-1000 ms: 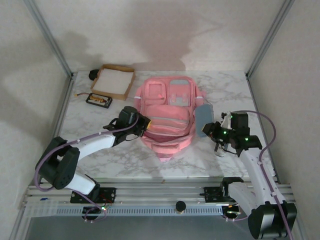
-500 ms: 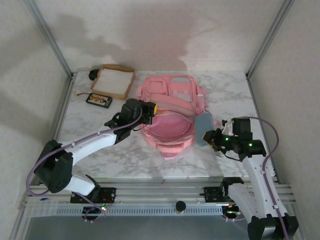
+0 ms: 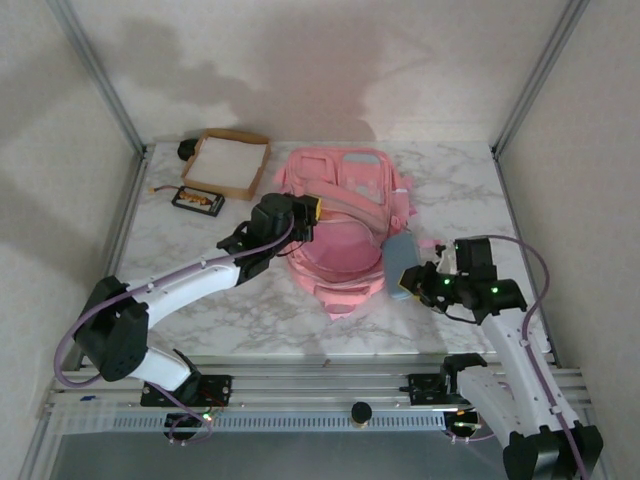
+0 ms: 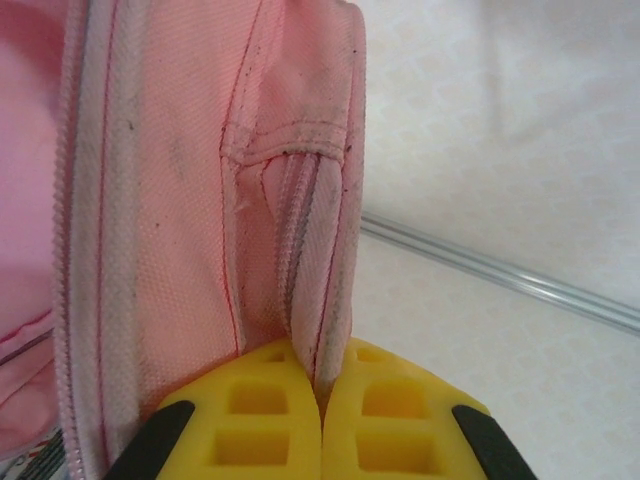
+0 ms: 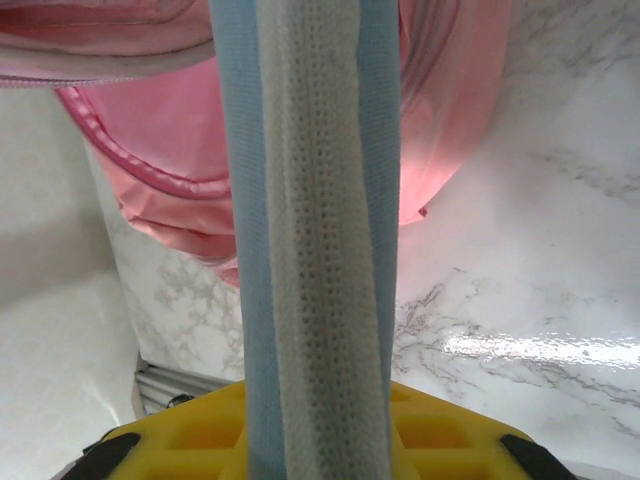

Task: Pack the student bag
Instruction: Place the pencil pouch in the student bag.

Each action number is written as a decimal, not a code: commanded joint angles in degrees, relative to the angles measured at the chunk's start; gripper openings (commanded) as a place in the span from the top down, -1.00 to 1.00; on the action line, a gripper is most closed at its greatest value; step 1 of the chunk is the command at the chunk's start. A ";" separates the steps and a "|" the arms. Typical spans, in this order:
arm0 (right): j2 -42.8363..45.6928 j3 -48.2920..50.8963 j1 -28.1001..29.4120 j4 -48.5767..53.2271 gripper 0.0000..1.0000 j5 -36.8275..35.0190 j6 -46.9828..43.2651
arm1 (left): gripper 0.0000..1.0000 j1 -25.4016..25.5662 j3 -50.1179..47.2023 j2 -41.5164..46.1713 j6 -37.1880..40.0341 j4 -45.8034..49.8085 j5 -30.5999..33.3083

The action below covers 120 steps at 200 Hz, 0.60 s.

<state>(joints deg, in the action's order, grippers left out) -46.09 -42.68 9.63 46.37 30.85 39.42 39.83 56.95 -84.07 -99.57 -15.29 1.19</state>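
Student bag (image 3: 340, 200) lies mid-table, slightly right of centre, its near end raised and gaping toward the arms. Left gripper (image 3: 308, 211) is at the bag's left rim; in the left wrist view its yellow pads (image 4: 250, 420) are pressed together on a fold of pink fabric beside a zip line, so the jaws are closed on the bag (image 4: 200, 200). Right gripper (image 3: 415, 281) sits at the bag's near-right corner, jaws narrowly parted and clamped on a pale blue-grey zipped pencil case that stands upright between the pads (image 5: 315, 250), separate from the bag. Far left: shallow cardboard tray (image 3: 258, 166), well apart from the bag, with a dark round object (image 3: 186, 150) touching its far-left corner and a flat black item (image 3: 197, 200) just in front of it. The left arm's white link (image 3: 190, 280) crosses the near-left marble diagonally. The table (image 3: 460, 185) is bare on the far right and along the near strip in front of the bag. Metal frame posts (image 3: 100, 85) bound both back corners; a slotted rail (image 3: 330, 385) runs along the near edge.
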 commanded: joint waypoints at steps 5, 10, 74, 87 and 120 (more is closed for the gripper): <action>1.34 -6.32 0.50 8.04 0.53 -7.51 -0.48 | 1.00 0.33 4.49 2.42 -2.43 -9.61 5.47; 1.22 -7.03 0.48 9.11 0.53 -8.04 -0.48 | 1.00 0.33 4.69 1.98 -2.39 -10.42 5.62; 2.84 -6.36 0.64 12.72 0.59 -8.38 0.36 | 1.00 0.58 10.81 -4.02 -2.74 -14.00 5.49; 1.76 -3.64 1.08 6.69 0.64 -3.29 1.37 | 1.00 0.89 11.75 -4.74 -2.77 -14.58 4.21; -2.62 0.88 2.53 -13.69 0.60 8.99 6.58 | 1.00 2.53 10.66 -3.03 -1.90 -14.75 3.95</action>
<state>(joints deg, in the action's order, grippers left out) -45.69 -44.82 11.29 50.00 28.82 41.41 40.75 64.42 -89.84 -102.24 -18.87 3.92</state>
